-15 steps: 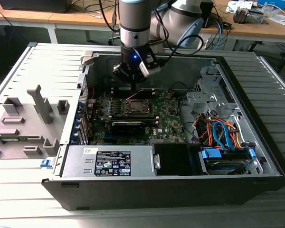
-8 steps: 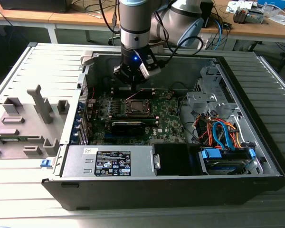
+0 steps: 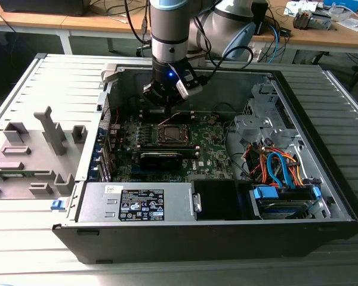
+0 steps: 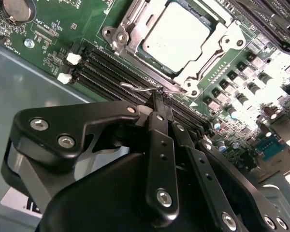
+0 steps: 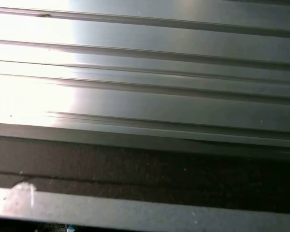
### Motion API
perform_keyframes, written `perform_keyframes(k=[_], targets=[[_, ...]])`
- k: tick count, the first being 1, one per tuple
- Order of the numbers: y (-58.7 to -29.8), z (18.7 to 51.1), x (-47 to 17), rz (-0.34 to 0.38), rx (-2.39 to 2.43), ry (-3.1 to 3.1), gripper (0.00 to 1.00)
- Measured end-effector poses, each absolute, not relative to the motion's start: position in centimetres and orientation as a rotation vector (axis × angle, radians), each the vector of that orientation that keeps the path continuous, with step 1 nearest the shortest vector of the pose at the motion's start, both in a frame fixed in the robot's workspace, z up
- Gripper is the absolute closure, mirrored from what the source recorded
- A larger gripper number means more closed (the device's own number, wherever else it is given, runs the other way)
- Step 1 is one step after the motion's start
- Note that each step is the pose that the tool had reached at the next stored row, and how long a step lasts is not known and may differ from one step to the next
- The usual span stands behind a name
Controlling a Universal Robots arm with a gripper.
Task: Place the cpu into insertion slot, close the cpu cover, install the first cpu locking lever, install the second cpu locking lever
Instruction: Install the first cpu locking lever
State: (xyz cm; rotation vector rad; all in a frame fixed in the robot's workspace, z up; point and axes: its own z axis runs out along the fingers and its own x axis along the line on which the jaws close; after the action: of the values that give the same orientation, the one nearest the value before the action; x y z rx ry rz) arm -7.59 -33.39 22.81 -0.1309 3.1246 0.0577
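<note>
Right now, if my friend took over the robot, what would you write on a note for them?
Tool: fingers shut together, tips pinching or pressing a thin wire locking lever beside the socket.
Cpu: already seated in the insertion slot on the green board.
Cpu cover: lowered, framing the chip.
Done: chip in, cover closed.
Left: the lever at the tool tips looks not yet latched. I cannot tell the state of the other lever.
</note>
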Motion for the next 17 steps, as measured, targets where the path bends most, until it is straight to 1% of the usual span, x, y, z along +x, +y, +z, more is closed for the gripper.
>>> perform_keyframes(k=[17], targets=[[-33.4,21.0,-6.2,0.055,-0.131,3.125,0.89]])
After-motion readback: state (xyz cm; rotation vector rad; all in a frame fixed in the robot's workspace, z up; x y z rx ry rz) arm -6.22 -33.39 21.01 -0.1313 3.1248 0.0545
